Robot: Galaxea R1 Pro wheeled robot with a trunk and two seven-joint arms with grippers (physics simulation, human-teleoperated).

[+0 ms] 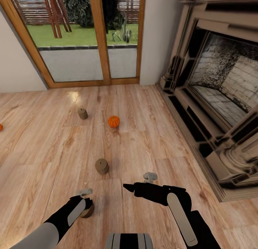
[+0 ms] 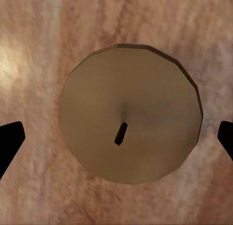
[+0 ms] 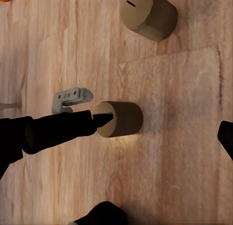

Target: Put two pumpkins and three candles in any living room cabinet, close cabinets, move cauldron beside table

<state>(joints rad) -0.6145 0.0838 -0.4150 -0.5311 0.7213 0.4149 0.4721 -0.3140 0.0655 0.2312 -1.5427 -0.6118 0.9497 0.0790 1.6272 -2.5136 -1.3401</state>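
The fireplace (image 1: 222, 95) fills the right of the head frame, the glass door (image 1: 86, 37) the upper left; on the wooden floor (image 1: 150, 127) a pumpkin (image 1: 114, 121) and two candles (image 1: 82, 113) (image 1: 101, 166) stand centre; the left hand (image 1: 86, 202), lower left, hangs spread astride a third candle (image 2: 130, 113), apparently to grip it; the right hand (image 1: 138, 182) waits spread.

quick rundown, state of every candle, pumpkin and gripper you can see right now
left gripper: open, straddling a candle, fingertips clear of it
candle under left gripper: upright on the floor, not gripped
middle candle: upright on the floor, free
far candle: upright on the floor, free
pumpkin: on the floor, untouched
second pumpkin: on the floor, cut off by the picture's edge
right gripper: open, empty
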